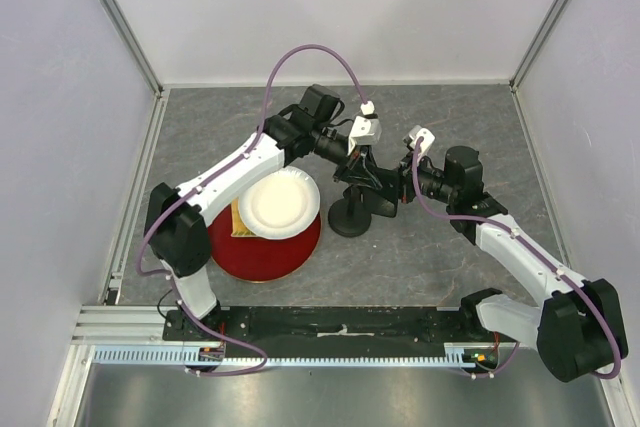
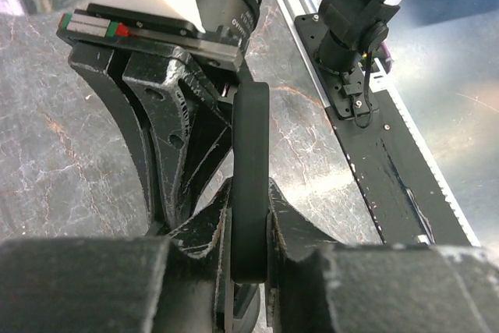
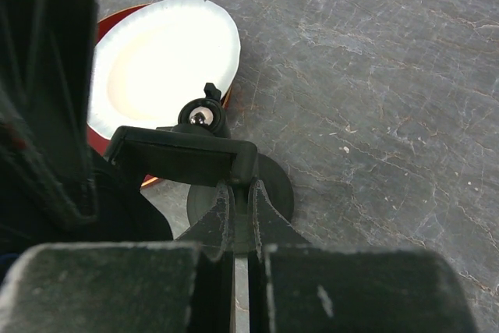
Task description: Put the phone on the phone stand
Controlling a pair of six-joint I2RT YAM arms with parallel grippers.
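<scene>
The phone (image 2: 251,138) shows edge-on as a thin black slab with rounded ends, and my left gripper (image 2: 251,220) is shut on its lower part. From above, the left gripper (image 1: 362,159) hangs over the phone stand (image 1: 350,219), whose round base rests on the grey table. My right gripper (image 3: 242,193) is shut on the corner of the stand's black cradle (image 3: 179,160), with the disc base (image 3: 279,193) below it. The right gripper (image 1: 392,187) faces the left one closely. The right gripper's fingers (image 2: 164,154) stand just right of the phone.
A white plate (image 1: 278,203) lies on a red plate (image 1: 270,252) just left of the stand, with a yellow item (image 1: 238,219) tucked under its edge. White walls close in the table (image 1: 460,127). A black rail (image 1: 340,322) runs along the near edge.
</scene>
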